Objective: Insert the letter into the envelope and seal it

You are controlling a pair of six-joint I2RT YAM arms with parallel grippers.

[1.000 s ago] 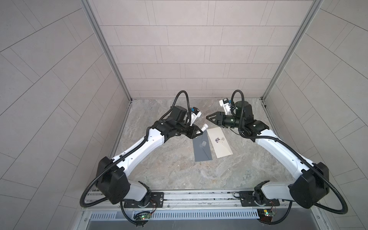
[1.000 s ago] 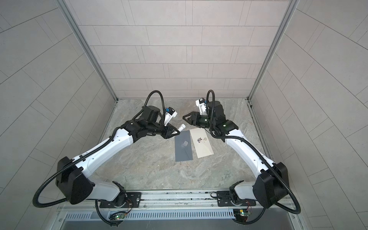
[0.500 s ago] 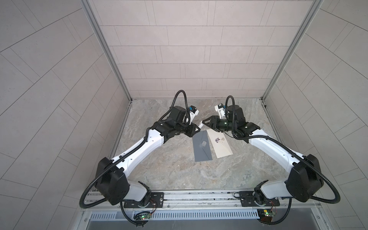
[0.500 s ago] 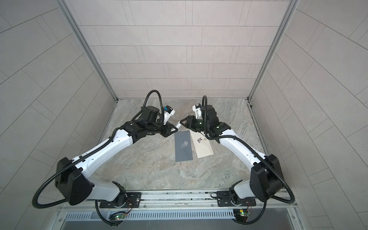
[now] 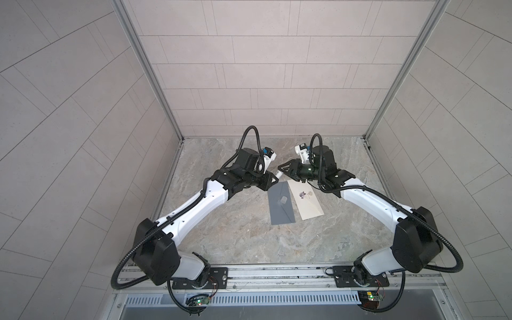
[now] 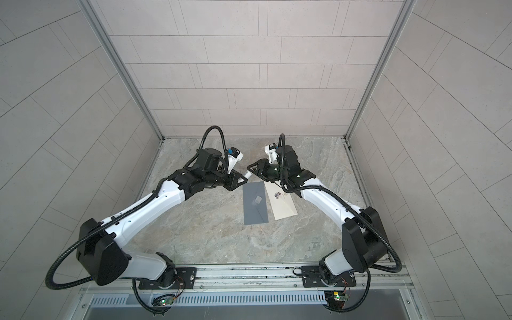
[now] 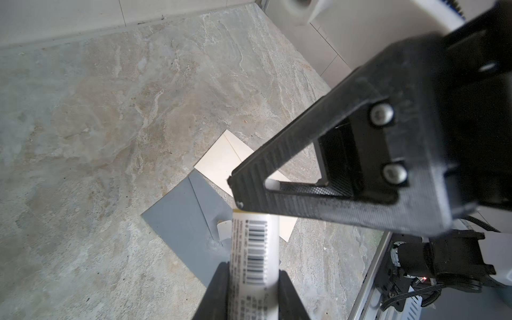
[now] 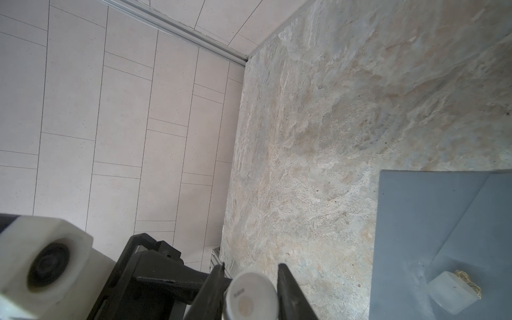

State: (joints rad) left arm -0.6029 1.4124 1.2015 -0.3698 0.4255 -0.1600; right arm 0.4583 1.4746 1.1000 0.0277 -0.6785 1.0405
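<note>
A grey envelope (image 5: 281, 203) (image 6: 255, 203) lies flat mid-table with its flap seams up and a small white block (image 8: 448, 291) on it. A cream paper (image 5: 307, 203) (image 6: 282, 205) with a small flower print touches its right edge; whether it is the letter I cannot tell. Above the envelope's far end, my left gripper (image 7: 252, 273) (image 5: 274, 179) is shut on a white glue stick (image 7: 253, 243) with a barcode. My right gripper (image 8: 250, 274) (image 5: 280, 167) faces it, fingers pressed against both sides of the stick's cap (image 8: 250, 293).
Tiled walls close in the marble table (image 5: 249, 235) at the back and on both sides. A metal rail (image 5: 277, 273) with both arm bases runs along the front edge. The left wrist camera housing (image 8: 44, 263) shows close to my right gripper.
My right gripper has moved left to the glue stick's tip and its jaws have narrowed round the cap. The left gripper has kept hold of the stick and barely shifted.
</note>
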